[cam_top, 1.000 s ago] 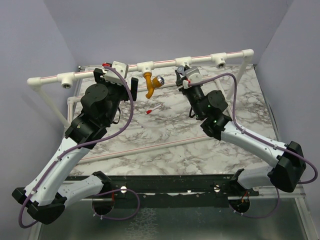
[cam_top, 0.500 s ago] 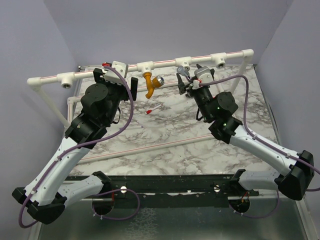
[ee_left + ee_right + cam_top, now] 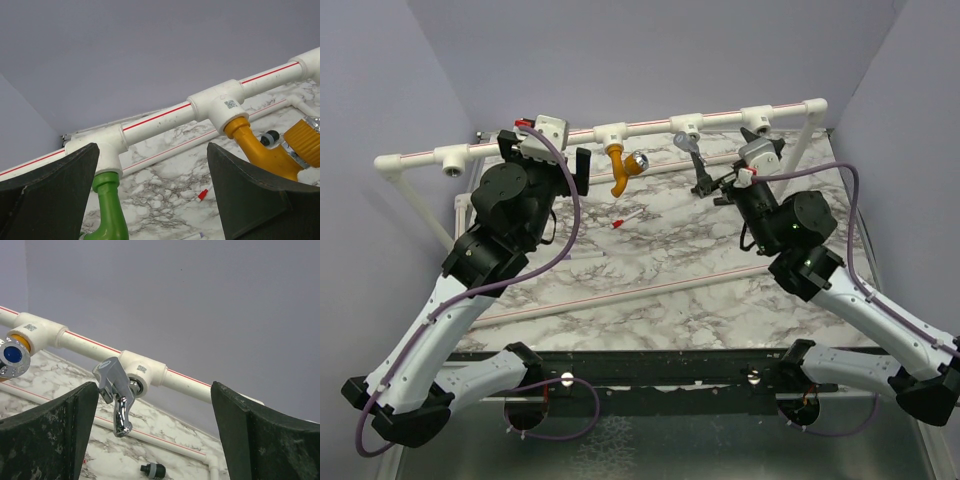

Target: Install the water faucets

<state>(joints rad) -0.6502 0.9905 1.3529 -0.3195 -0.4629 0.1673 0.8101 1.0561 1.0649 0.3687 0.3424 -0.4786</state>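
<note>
your left gripper [image 3: 152, 165] stands wide open and empty; in its wrist view the green faucet [image 3: 107, 210] hangs lower left and the orange faucet [image 3: 260, 150] right, both in tees [image 3: 220, 102] on the white pipe rail [image 3: 650, 125]. your right gripper [image 3: 154, 390] is wide open and empty, facing the grey faucet [image 3: 116, 395], mid-frame in its tee.

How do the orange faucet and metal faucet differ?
The orange faucet is mustard; the metal faucet is shiny chrome. The orange faucet has a round blue-centred knob, the metal faucet a flat lever. The orange faucet's spout is longer than the metal faucet's. Both sit in tee joints on the white pipe.
</note>
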